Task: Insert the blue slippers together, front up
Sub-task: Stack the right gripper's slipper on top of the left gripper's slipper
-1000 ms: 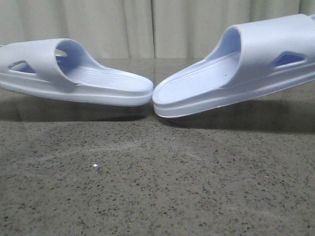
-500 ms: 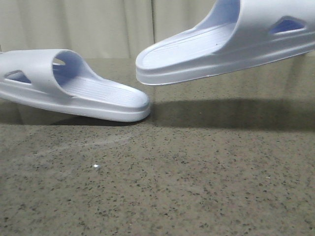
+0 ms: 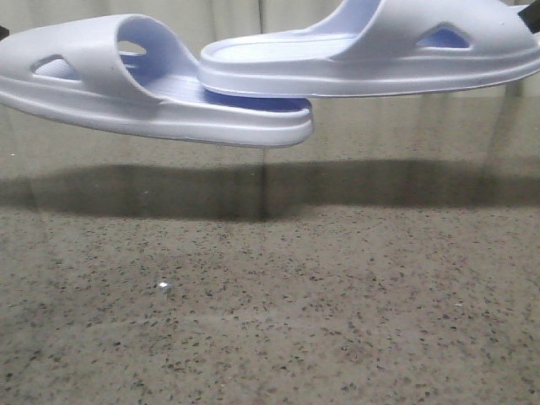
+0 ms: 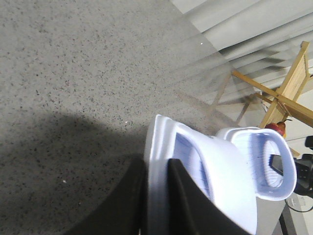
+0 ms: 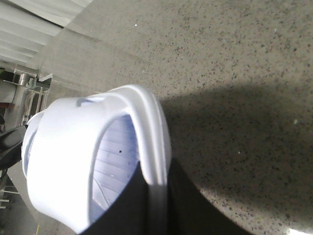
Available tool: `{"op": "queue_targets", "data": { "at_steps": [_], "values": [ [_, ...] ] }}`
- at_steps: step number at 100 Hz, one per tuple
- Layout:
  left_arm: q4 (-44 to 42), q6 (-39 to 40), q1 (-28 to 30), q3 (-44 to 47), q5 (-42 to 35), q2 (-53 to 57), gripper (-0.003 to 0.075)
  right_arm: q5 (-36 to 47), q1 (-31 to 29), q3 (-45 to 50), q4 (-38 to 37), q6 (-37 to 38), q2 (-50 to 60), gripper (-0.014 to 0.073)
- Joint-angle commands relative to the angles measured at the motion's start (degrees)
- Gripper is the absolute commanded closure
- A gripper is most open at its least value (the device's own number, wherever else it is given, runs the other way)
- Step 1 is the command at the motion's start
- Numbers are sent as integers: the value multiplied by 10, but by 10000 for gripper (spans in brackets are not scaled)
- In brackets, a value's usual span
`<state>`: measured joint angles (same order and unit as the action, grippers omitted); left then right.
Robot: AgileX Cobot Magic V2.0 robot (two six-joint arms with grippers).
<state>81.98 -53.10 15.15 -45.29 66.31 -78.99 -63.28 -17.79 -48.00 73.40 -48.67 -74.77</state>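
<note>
Two pale blue-white foam slippers hang above the speckled table. In the front view the left slipper (image 3: pixel 110 84) points right and the right slipper (image 3: pixel 371 55) points left, its heel end lying over the left one's footbed, just at its strap opening. My left gripper (image 4: pixel 156 196) is shut on the left slipper's (image 4: pixel 220 176) sole edge. My right gripper (image 5: pixel 157 205) is shut on the right slipper's (image 5: pixel 73 161) sole edge. Both grippers just show at the edges of the front view.
The speckled grey stone table (image 3: pixel 270 321) lies below, with the slippers' shadow (image 3: pixel 253 190) across it. Pale curtains (image 3: pixel 219 13) hang behind. A wooden frame (image 4: pixel 288 88) stands beyond the table's far edge in the left wrist view.
Both slippers have risen off the table. The right slipper moved left and levelled out, and its heel end now overlaps the left slipper's footbed.
</note>
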Motion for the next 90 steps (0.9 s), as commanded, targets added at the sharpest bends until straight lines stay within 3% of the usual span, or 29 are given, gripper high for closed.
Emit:
{"op": "queue_targets", "data": {
  "at_steps": [1,29,47,71,90],
  "values": [
    [55,11,1,-14,47,19,705,-15,14,-18,43,-22,0,693],
    [96,29,-6,-14,63,19,705,-2,55,-18,86,-50,-35,693],
    [112,31,-47,-14,63,17,705,-3,83,-18,126,-77,-56,693],
    [144,21,-110,-14,63,-7,705,2,180,-45,177,-100,-120,693],
    [144,14,-119,-14,63,-21,705,12,239,-87,192,-100,-161,693]
  ]
}}
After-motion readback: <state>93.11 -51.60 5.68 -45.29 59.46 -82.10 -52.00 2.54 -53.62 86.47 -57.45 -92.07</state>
